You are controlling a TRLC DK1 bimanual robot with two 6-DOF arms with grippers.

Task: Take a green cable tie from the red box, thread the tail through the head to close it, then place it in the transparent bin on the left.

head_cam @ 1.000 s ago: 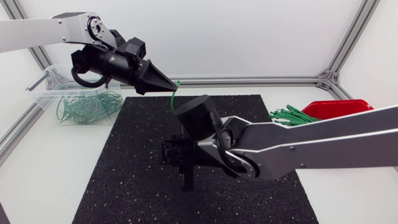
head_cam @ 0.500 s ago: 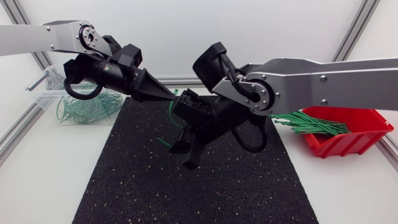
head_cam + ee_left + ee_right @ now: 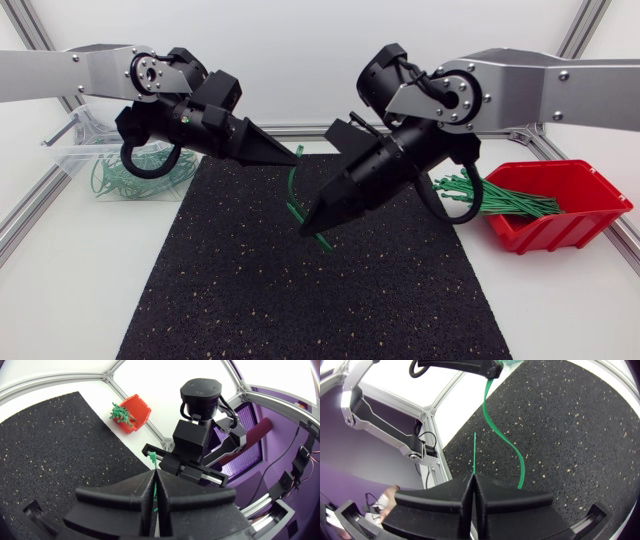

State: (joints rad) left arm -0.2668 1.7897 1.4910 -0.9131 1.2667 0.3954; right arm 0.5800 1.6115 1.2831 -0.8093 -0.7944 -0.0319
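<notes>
A green cable tie (image 3: 289,186) hangs in a curve above the black mat, between my two grippers. My left gripper (image 3: 297,156) is shut on its upper end. In the left wrist view the tie's head (image 3: 151,456) pokes out just past the closed fingertips of that gripper (image 3: 154,478). My right gripper (image 3: 309,230) is shut on the lower end. In the right wrist view the thin tail (image 3: 474,455) sticks out ahead of this gripper (image 3: 472,478). The strap (image 3: 496,425) bends up to my left gripper (image 3: 492,370).
The transparent bin (image 3: 60,135) at the back left holds several closed green ties. The red box (image 3: 560,230) at the right holds a bundle of straight ties (image 3: 495,197). A black mat (image 3: 300,300) covers the middle of the table.
My right arm has risen from low over the mat's front and stayed near the mat's middle, its gripper now pointing down-left. The left gripper has shifted slightly right. The tie now spans both grippers.
</notes>
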